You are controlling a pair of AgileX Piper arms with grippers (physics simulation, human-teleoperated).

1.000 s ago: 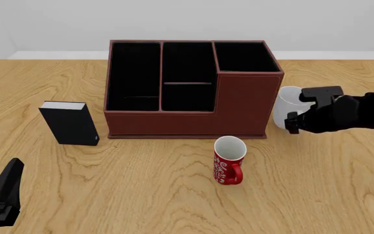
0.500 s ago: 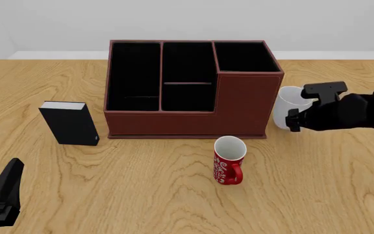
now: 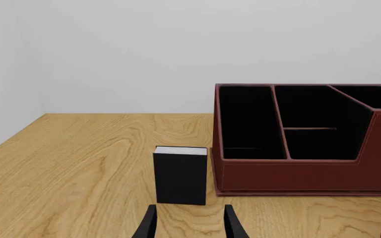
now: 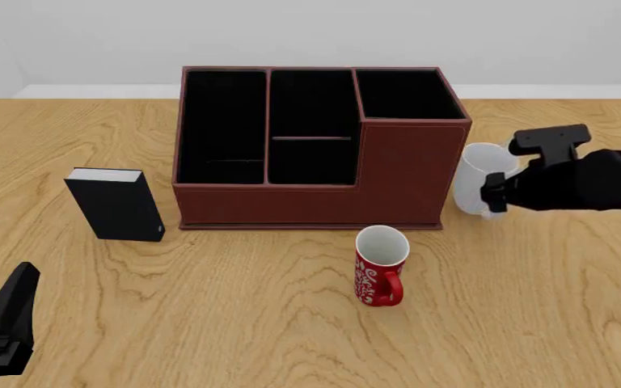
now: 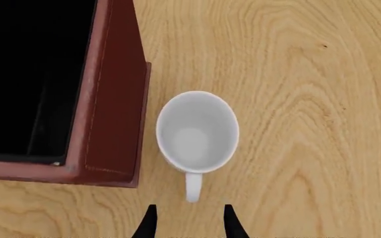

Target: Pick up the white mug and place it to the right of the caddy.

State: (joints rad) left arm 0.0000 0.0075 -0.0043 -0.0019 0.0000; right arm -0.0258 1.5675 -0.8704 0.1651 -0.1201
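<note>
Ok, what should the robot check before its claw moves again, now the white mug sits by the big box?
1. White mug upright on the table: ok.
2. Mug on the right of the caddy: ok, beside its right wall with a small gap.
3. Right claw open and off the mug: ok, handle lies just past the fingertips, not touching.
4. Red mug out of the way: ok, it stands in front of the caddy.
5. Left claw open and holding nothing: ok.
</note>
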